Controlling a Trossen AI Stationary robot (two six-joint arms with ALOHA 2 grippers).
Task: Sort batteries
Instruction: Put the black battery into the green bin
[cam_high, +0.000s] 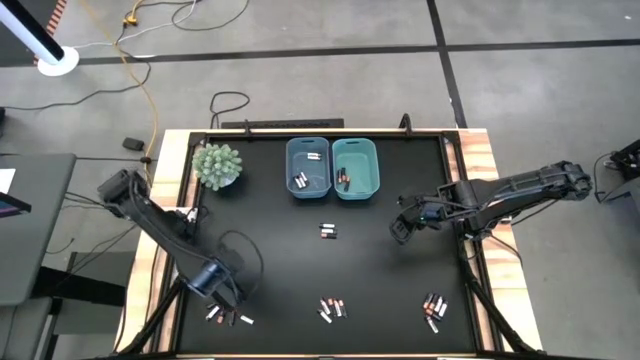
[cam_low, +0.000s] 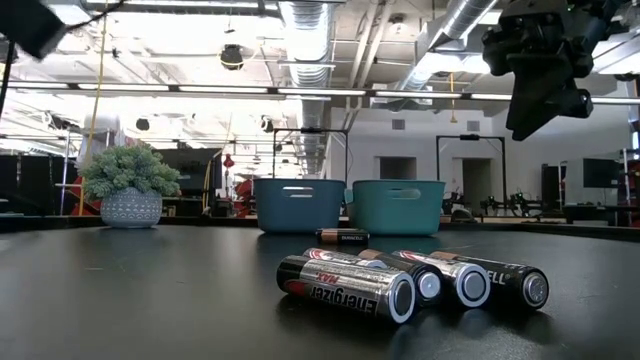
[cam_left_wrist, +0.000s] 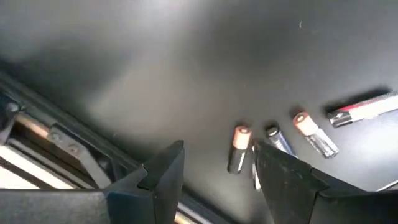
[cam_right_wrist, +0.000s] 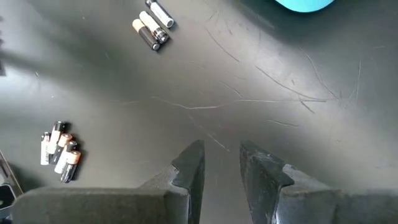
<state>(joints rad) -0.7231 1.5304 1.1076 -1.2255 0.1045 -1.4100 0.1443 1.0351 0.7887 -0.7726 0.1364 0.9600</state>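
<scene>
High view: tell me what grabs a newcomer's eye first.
Two blue bins sit side by side at the table's far edge, a small potted plant to their left. Little clusters of batteries dot the black table. The left gripper hangs open over the near-left cluster; the right gripper hovers empty mid-right.

Bright ceiling tubes (cam_low: 300, 92) light the room evenly. The black desk (cam_left_wrist: 186, 74) shows soft grey glare ahead of the left claw (cam_left_wrist: 214, 177), whose blurred fingers sit out of focus.

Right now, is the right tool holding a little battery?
No, the right tool is empty, its two dark fingers standing slightly apart over bare black table, far from the small cylindrical batteries.
</scene>
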